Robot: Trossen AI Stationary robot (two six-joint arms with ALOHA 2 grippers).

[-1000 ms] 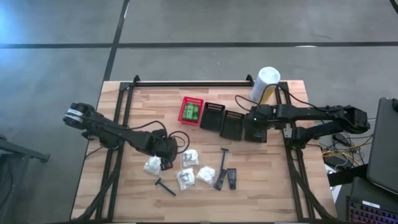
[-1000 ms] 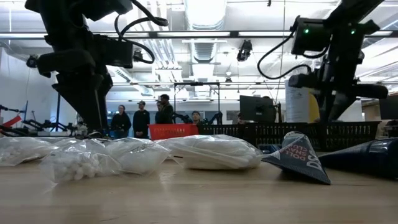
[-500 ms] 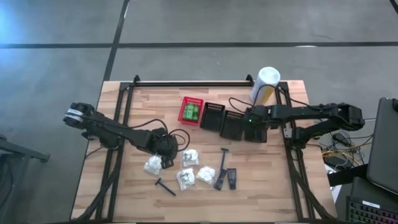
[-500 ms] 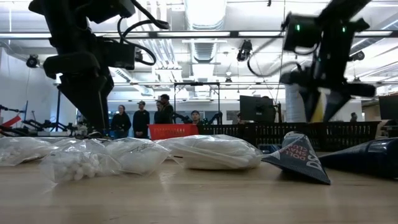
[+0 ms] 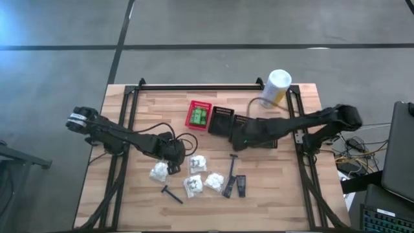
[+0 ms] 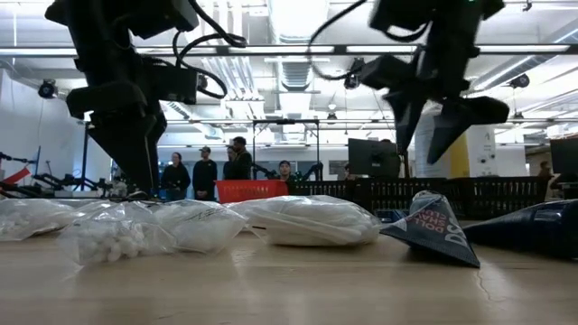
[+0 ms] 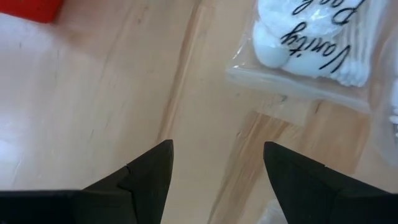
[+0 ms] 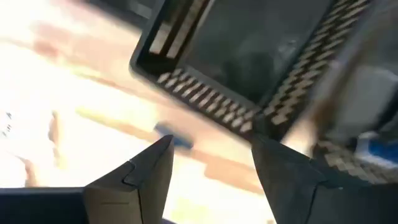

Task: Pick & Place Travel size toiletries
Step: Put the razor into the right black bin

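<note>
Left gripper [image 5: 173,154]: low over the table [image 5: 129,194], fingers [image 7: 149,171] spread with only bare wood between them; likely poised to take a pouch.
White pouches [image 5: 194,175]: loose on the table; one printed pouch [image 7: 311,43] lies just beyond the left fingers, untouched.
Right gripper [image 5: 244,137]: above the black baskets' near edge, fingers [image 8: 149,168] spread and holding nothing; it seems bound for the loose items.
Razors and dark squeeze tubes: on the table near the right fingers, well below them; one razor [image 5: 171,193] lies apart, near the pouches.
Red basket [image 5: 199,115]: holds green packets [image 5: 198,117].
Black baskets [image 5: 233,126]: beside the red one; the wrist view shows one dark and apparently empty inside.
Canister [image 5: 276,87]: upright, beyond the baskets, not involved.
</note>
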